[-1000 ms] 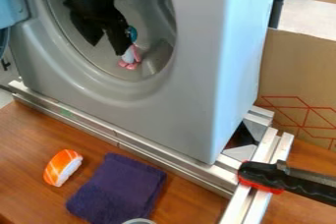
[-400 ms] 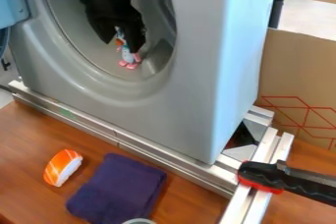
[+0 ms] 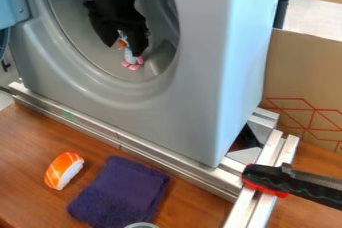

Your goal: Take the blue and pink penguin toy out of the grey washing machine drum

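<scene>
In upper L, gripper (image 3: 123,50) is w/ fingers apart at small toy (image 3: 130,59). Prob. grasp step; next needs careful closing.

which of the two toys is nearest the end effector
The pink-footed toy inside the washing machine drum, right at the end effector; the salmon nigiri toy lies outside on the wooden table.

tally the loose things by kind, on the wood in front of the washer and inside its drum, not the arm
toy figure by the gripper's tip, in the drum: 1
sushi piece: 1
folded purple cloth: 1
round-rimmed item, partly cut off: 1
total: 4
</scene>
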